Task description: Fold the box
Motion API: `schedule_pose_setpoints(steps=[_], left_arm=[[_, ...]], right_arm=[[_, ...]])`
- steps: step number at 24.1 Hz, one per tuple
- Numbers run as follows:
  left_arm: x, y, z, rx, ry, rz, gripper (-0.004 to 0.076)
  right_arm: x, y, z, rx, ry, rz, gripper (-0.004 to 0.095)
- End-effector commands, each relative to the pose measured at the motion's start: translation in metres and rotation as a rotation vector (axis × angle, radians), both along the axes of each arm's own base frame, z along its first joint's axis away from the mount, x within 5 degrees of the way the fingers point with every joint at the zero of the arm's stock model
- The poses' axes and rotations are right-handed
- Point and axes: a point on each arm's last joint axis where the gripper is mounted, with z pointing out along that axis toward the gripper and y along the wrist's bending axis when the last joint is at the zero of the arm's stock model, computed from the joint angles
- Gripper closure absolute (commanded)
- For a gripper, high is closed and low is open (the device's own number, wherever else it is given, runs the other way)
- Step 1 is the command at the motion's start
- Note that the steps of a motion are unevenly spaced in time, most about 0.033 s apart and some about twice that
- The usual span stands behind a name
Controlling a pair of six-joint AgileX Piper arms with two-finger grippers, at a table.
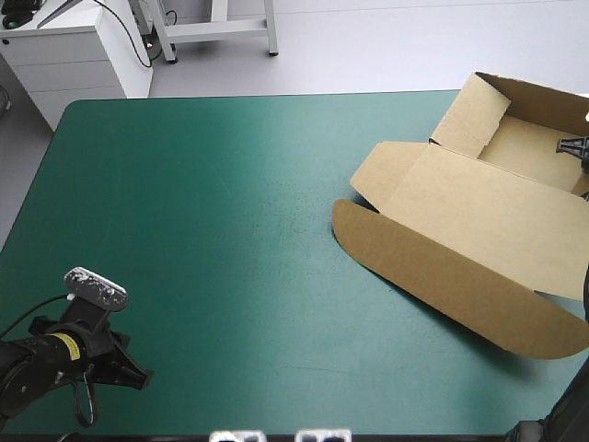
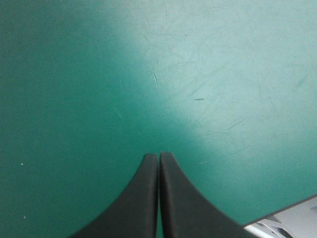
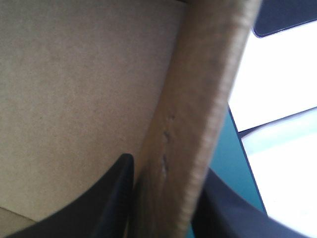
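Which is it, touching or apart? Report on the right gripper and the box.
Touching. In the right wrist view, the right gripper has a raised wall of the box between its parted fingers, not pinched.

We see the table (image 1: 230, 230) brightly and evenly lit from above, a pale sheen lying across its middle. The box (image 1: 479, 221) throws a soft, narrow shadow on the table along its rounded near edge. Ahead of the left pincer (image 2: 158, 155) the teal-green cover (image 2: 223, 59) glares pale, and it sinks to dark green off to one side. Past the right pincer (image 3: 168, 168), what lies beyond the brown board is washed out white
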Motion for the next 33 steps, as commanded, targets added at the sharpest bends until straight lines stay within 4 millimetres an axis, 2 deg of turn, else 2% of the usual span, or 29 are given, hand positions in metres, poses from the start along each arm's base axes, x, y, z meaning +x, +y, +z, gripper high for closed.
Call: schedule_pose_setpoints(steps=[1,3,4,11,13,15,18,19,20,23,26,29,33], left_arm=[[0.001,0.000,0.007,-0.017,-0.035,0.009,0.0732],[0.001,0.000,0.007,-0.017,-0.035,0.009,0.0732],[0.001,0.000,0.007,-0.018,-0.037,0.009,0.0732],[0.001,0.000,0.007,-0.018,-0.037,0.009,0.0732],[0.001,0.000,0.007,-0.018,-0.037,0.009,0.0732],[0.001,0.000,0.007,-0.016,-0.033,0.009,0.0732],[0.001,0.000,0.007,-0.018,-0.037,0.009,0.0732],[0.001,0.000,0.007,-0.016,-0.038,0.005,0.0732],[0.001,0.000,0.007,-0.016,-0.038,0.005,0.0732],[0.001,-0.001,0.007,-0.020,-0.036,0.006,0.0732],[0.001,-0.001,0.007,-0.025,-0.034,0.007,0.0732],[0.001,-0.001,0.007,-0.025,-0.034,0.007,0.0732],[0.003,-0.006,0.009,-0.086,-0.056,-0.002,0.0732]], right_arm=[[-0.010,-0.004,0.036,-0.073,-0.100,-0.011,0.0214],[-0.010,-0.006,0.037,-0.073,-0.108,-0.047,-0.0008],[-0.010,-0.006,0.037,-0.072,-0.110,-0.060,-0.0037],[-0.016,-0.001,0.041,-0.052,-0.074,-0.029,0.0036],[-0.019,0.002,0.047,-0.046,-0.091,-0.021,0.0100],[-0.022,0.007,0.055,-0.031,-0.112,0.013,0.0242],[-0.026,0.015,0.067,-0.004,-0.155,0.038,0.0593],[-0.030,0.020,0.076,0.013,-0.180,0.047,0.0817],[-0.032,0.024,0.080,0.033,-0.191,0.068,0.0929],[-0.037,0.044,0.091,0.139,-0.226,0.199,0.0918],[-0.038,0.061,0.098,0.148,-0.223,0.257,0.0916],[-0.043,0.096,0.114,0.136,-0.234,0.342,0.0916],[-0.061,0.156,0.139,0.108,-0.247,0.502,0.0916]])
